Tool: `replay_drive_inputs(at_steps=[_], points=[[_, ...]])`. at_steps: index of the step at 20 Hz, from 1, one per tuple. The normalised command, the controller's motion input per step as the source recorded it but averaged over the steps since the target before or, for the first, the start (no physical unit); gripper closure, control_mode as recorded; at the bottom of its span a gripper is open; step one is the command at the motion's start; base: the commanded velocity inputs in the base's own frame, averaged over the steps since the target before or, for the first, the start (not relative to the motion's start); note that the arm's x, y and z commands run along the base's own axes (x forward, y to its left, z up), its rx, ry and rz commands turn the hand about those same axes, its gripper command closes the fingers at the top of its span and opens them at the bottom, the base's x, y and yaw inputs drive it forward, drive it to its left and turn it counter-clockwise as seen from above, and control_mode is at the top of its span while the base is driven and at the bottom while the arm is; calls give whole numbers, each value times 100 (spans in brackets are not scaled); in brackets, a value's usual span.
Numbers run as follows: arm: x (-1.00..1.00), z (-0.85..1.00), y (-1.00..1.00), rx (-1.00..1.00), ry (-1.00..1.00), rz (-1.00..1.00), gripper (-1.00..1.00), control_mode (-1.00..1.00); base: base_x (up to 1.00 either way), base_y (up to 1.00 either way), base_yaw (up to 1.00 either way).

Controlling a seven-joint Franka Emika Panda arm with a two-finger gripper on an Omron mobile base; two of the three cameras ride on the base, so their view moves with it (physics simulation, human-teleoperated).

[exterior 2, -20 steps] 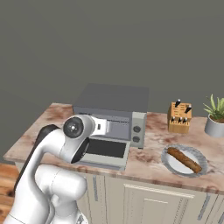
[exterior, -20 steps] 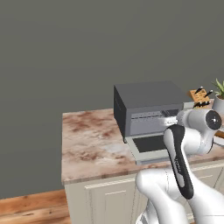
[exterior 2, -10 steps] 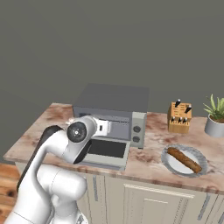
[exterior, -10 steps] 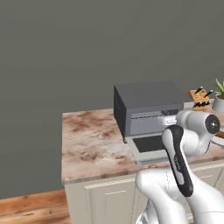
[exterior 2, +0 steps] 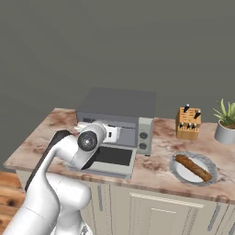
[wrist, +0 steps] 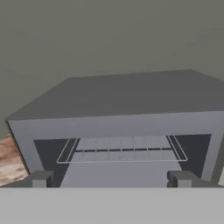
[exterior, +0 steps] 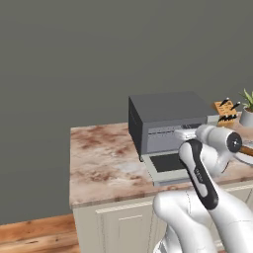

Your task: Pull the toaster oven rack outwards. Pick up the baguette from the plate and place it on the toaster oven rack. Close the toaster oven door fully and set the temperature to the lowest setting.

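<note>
Hand view gives us our gripper [wrist: 111,178], jaws wide and empty, facing the toaster oven [wrist: 131,100], its rack [wrist: 121,149] inside.

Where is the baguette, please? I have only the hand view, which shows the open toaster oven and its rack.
Observer: The baguette lies on a plate on the counter, to the right of the toaster oven.
Operator: Thank you. How does the door stand?
Observer: The door is folded down in front of the oven.
Operator: What stands behind the plate?
Observer: A knife block and a potted plant.
</note>
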Motion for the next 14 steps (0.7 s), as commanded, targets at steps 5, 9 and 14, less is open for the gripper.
replay_drive_inputs(at_steps=[5, 9, 14], points=[[24, -5, -16, 0, 0, 2, -100, -100, 0, 0, 0], [21, -16, -14, 0, -1, 2, -100, -100, 0, 0, 0], [9, -26, -8, 0, -3, 0, -100, -100, 0, 0, 0]])
